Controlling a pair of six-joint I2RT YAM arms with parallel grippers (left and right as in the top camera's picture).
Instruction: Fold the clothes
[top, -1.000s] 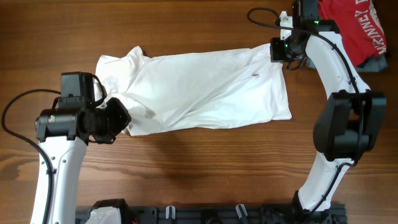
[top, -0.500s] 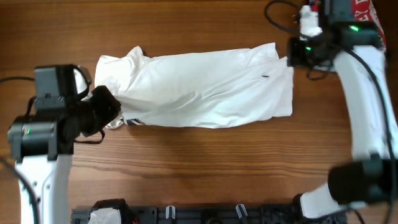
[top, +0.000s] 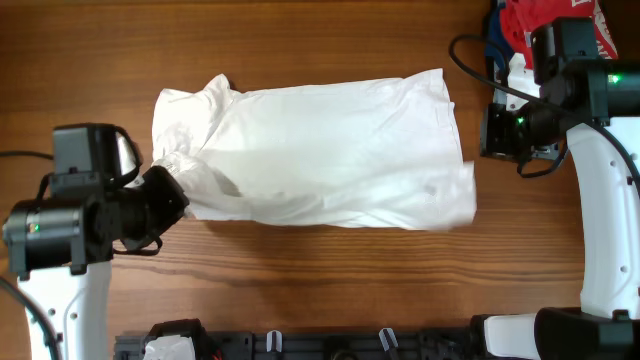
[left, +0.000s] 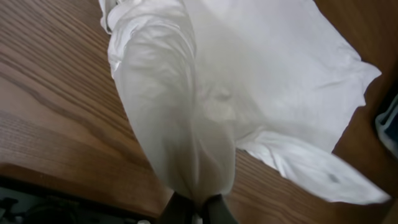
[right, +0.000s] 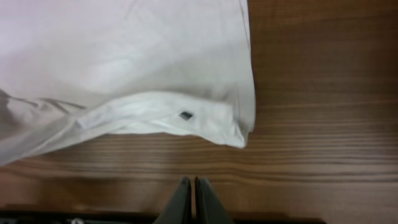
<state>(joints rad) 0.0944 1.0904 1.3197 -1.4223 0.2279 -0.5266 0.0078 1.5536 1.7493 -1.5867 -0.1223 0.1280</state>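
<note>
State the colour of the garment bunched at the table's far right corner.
Red with white lettering: the red garment, seen best in the overhead view.

L tool clamped on cloth; R tool closed, empty.

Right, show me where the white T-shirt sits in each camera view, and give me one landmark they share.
Overhead: the white T-shirt lies spread across the middle of the wooden table.
Left wrist: it fills the centre and top, bunched down to the left tool.
Right wrist: its hem corner covers the upper left, clear of the shut right tool.
Shared landmark: the wood-grain tabletop.
</note>
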